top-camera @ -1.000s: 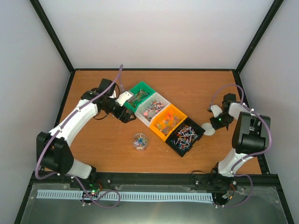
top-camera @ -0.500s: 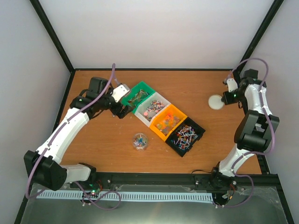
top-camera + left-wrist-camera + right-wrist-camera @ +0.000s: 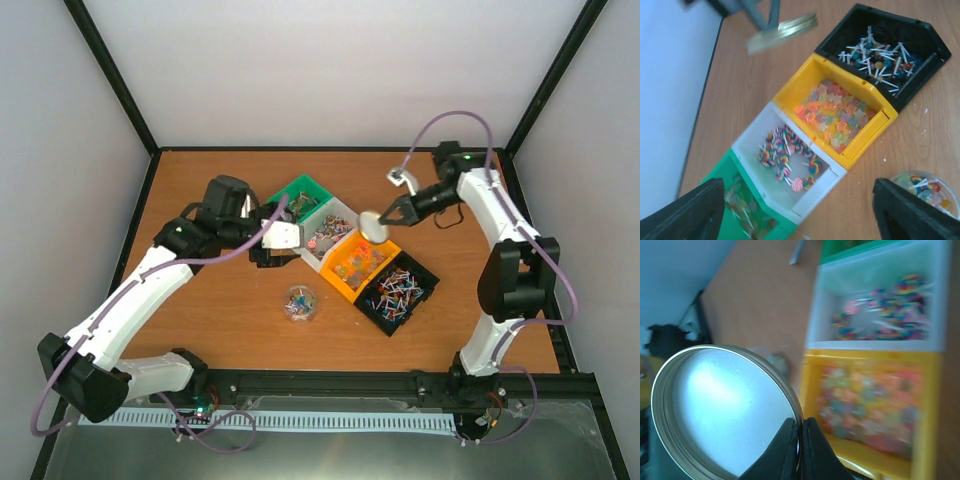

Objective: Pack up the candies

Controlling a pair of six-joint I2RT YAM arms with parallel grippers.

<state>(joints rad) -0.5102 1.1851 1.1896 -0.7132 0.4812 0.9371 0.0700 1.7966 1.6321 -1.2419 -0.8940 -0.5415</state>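
A: What is the right hand (image 3: 800, 440) gripping?

B: It is pinching the rim of a round metal lid (image 3: 725, 405), its fingers pressed tight on the edge. It is holding the lid in the air over the row of bins, roughly where the white bin (image 3: 816, 192) meets the yellow bin (image 3: 792, 87). Gripping by the rim is leaving the flat face free, which would suit laying the lid down on something.

A: And the left hand (image 3: 799, 200)?

B: It is hanging by the green bin (image 3: 308, 183) at one end of the row, fingers spread wide with nothing between them. Its camera is looking along the whole row, so it seems to be standing ready rather than working.

A: Where are the candies (image 3: 837, 117) sitting?

B: Most are lying sorted in the four bins. There are brownish ones, hard to make out, in the green, swirled lollipops in the white, star-shaped sweets in the yellow, and stick lollipops in the black bin (image 3: 932, 42). A few mixed ones are lying in the small clear jar (image 3: 897, 181), which is standing open on the desk (image 3: 230, 330) near the row, on the arms' side.

A: So the lid is meant for the jar?

B: Probably, since the jar is standing uncovered. The lid is hovering apart from it, though, so the capping is not yet done. The rim hold is thin, so the lid tilting on the way down could be a risk.
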